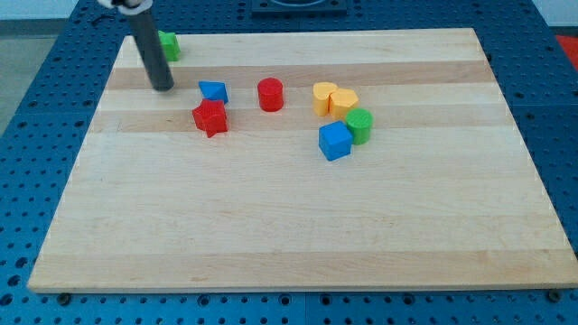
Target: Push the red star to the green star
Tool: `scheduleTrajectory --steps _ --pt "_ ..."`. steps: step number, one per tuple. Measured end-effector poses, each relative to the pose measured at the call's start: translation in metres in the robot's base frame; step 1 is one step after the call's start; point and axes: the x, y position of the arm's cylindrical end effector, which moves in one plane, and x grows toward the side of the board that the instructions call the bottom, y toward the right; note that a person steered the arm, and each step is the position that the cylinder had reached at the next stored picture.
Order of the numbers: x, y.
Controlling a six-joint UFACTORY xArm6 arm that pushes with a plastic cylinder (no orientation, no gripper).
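Red star (pixel 209 117) lies on the wooden board (pixel 271 235) toward the view's upper left, just below and touching or nearly touching the blue triangular block (pixel 213 90); it looks a small, rigid, light block that should slide readily on smooth wood, though its points may make it spin under an off-centre push; I would press it from its lower-right side, toward the green star (pixel 168 44) at the board's top-left corner, partly hidden behind the rod; my tip (pixel 163 88) rests on the board left of the blue block and above-left of the red star, apart from both; there are no fingers to open or close, only the bare rod; it stands almost on the line between the two stars and must circle round; the red cylinder (pixel 270 94), two yellow blocks (pixel 334 98), green cylinder (pixel 359 125) and blue cube (pixel 334 141) sit well to the right, out of the way.
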Motion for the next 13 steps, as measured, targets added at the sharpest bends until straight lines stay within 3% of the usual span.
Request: scheduleTrajectory --steps 1,2,3,4,6,11,13 --pt "0.058 0.007" --pt "0.104 0.056" --pt "0.113 0.138" --pt "0.094 0.175" --pt "0.052 0.146" --pt "0.067 0.0" --pt "0.04 -0.004"
